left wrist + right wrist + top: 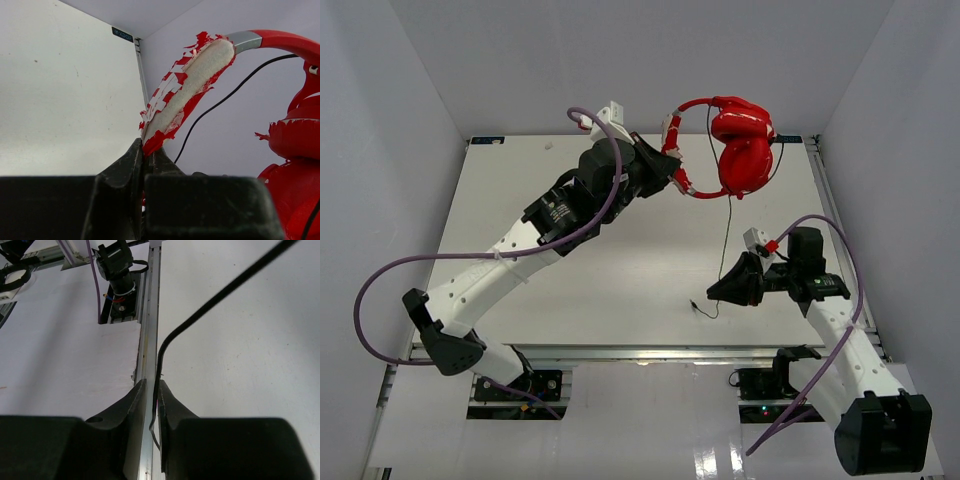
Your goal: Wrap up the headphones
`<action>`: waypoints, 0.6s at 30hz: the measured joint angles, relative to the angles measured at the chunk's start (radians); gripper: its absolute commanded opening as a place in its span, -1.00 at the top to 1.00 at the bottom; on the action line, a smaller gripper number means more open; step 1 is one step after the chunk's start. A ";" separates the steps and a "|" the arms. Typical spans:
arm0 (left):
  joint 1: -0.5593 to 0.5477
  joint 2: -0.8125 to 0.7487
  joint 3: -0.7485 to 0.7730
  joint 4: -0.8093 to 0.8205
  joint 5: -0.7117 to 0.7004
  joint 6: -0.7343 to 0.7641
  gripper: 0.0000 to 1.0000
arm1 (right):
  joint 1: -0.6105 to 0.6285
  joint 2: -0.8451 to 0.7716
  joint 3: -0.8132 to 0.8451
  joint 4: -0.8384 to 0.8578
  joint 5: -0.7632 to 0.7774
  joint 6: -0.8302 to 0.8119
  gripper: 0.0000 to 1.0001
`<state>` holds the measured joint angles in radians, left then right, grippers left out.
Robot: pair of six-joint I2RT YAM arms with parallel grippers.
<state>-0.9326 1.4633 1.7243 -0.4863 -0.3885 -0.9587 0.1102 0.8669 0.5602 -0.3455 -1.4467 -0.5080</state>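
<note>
The red headphones [745,150] hang in the air over the table's far edge, both cups folded together. My left gripper [672,168] is shut on the headband's worn padding [190,85], whose red skin is flaking off white foam; the jaws [145,150] pinch its lower end. The cups [295,145] show at the right of the left wrist view. The thin black cable [726,240] drops from the cups to my right gripper [712,290], which is closing on it [215,305] with the jaws [156,390] nearly touching. The cable's free end lies on the table.
The white table [620,270] has an aluminium rail [149,315] along its near edge. An arm base with a purple robot cable [117,270] sits beyond the rail. Grey walls stand at the left, right and back. A purple cable loops beside each arm [380,290].
</note>
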 measured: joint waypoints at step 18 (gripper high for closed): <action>0.112 0.076 0.033 -0.053 -0.130 0.055 1.00 | 0.018 -0.041 0.363 -0.524 0.500 -0.551 0.85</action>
<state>-0.8210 1.5389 1.7569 -0.5389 -0.5180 -0.9038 0.1284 0.8256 0.9228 -0.8698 -0.9463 -1.0586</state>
